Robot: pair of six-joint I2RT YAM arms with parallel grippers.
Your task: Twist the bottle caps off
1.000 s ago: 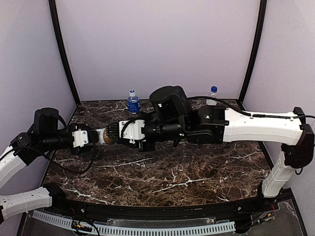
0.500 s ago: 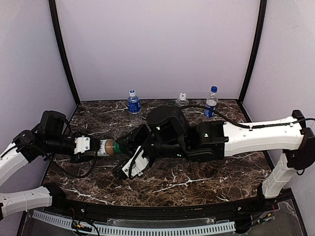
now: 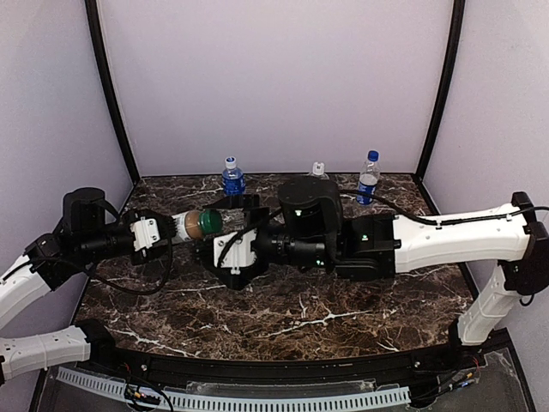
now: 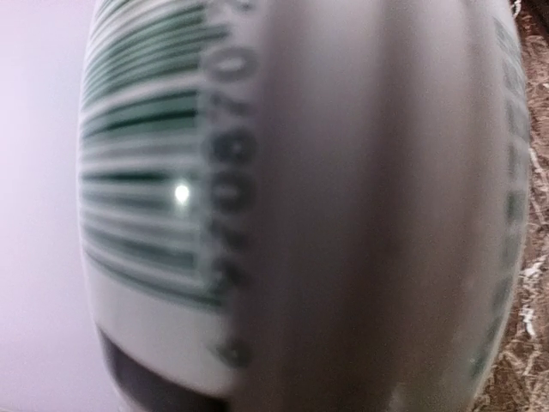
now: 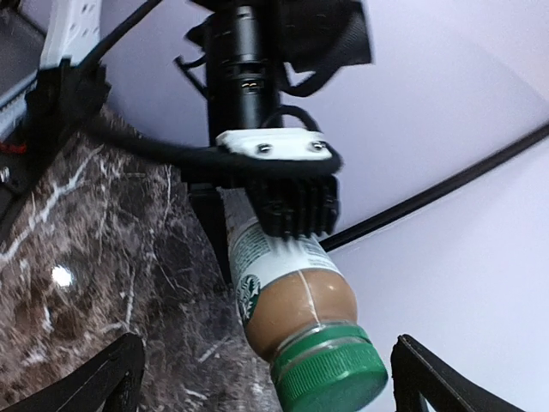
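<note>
From the top camera I see the left gripper (image 3: 171, 229) clamped on the white-labelled end of the coffee-drink bottle (image 3: 199, 224). It holds the bottle on its side above the left part of the marble table (image 3: 343, 300), with the cap end pointing right. My right gripper (image 3: 228, 239) faces it from the right with its jaws wide apart, 1 finger on the far side of the bottle and 1 on the near side. Along the far edge stand 3 more bottles, all upright and capped: the left blue-label bottle (image 3: 232, 178), the plain clear bottle (image 3: 318, 170), mostly hidden behind the right arm, and the right blue-label bottle (image 3: 367, 178).

The left wrist camera is filled by the blurred white label and barcode of the coffee-drink bottle (image 4: 283, 206). A strip of marble table (image 4: 536, 257) shows at the right edge. I cannot see that gripper's own fingers here.

On the right wrist camera the left gripper (image 5: 287, 225) grips the coffee-drink bottle (image 5: 292, 300) by its label. The green cap (image 5: 330, 378) points toward me and sits between the spread fingers (image 5: 99, 382) of the right gripper (image 5: 266, 360), touching neither.
</note>
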